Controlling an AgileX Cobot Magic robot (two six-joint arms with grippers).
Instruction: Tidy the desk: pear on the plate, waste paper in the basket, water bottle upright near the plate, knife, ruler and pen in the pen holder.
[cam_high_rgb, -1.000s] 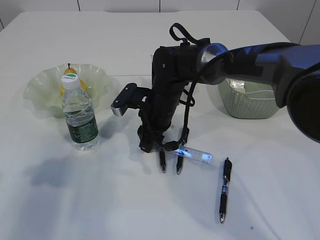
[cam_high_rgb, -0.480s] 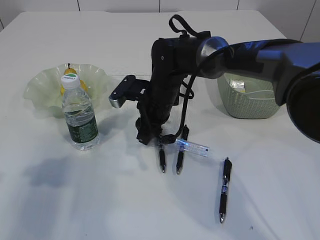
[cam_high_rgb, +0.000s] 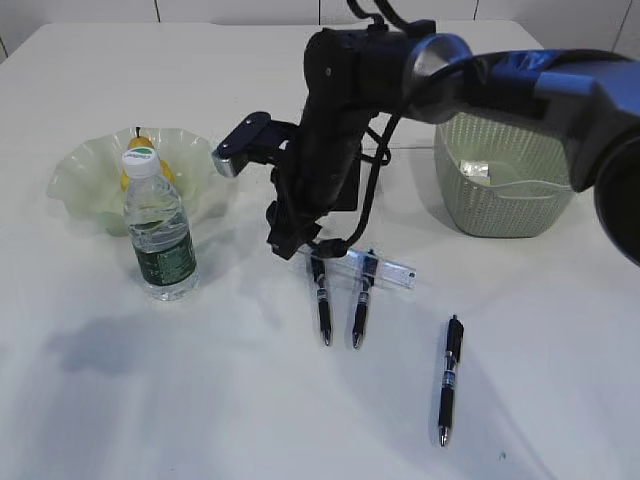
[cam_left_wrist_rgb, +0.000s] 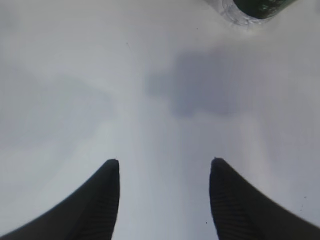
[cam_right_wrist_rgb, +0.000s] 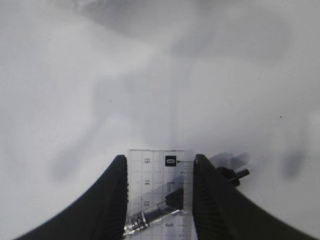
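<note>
My right gripper (cam_high_rgb: 316, 253) hangs just above the desk (cam_high_rgb: 200, 400), shut on one end of the clear ruler (cam_high_rgb: 372, 268), which sticks out to the right. In the right wrist view the ruler (cam_right_wrist_rgb: 160, 185) fills the gap between the fingers. Two pens (cam_high_rgb: 322, 305) (cam_high_rgb: 360, 308) lie under it and a third pen (cam_high_rgb: 448, 378) lies further right. The water bottle (cam_high_rgb: 160, 235) stands upright in front of the plate (cam_high_rgb: 75, 170), which holds the pear (cam_high_rgb: 166, 172). Waste paper (cam_high_rgb: 475, 172) lies in the basket (cam_high_rgb: 505, 205). My left gripper (cam_left_wrist_rgb: 164, 165) is open over bare desk. The knife and pen holder are hidden.
The right arm (cam_high_rgb: 480, 75) reaches in from the right edge, over the basket to the middle of the desk. The bottle's base (cam_left_wrist_rgb: 250, 7) shows at the top of the left wrist view.
The right gripper has risen off the desk and drawn back a little, carrying the ruler up with it. The two pens under it now show in full. The left gripper has not changed.
</note>
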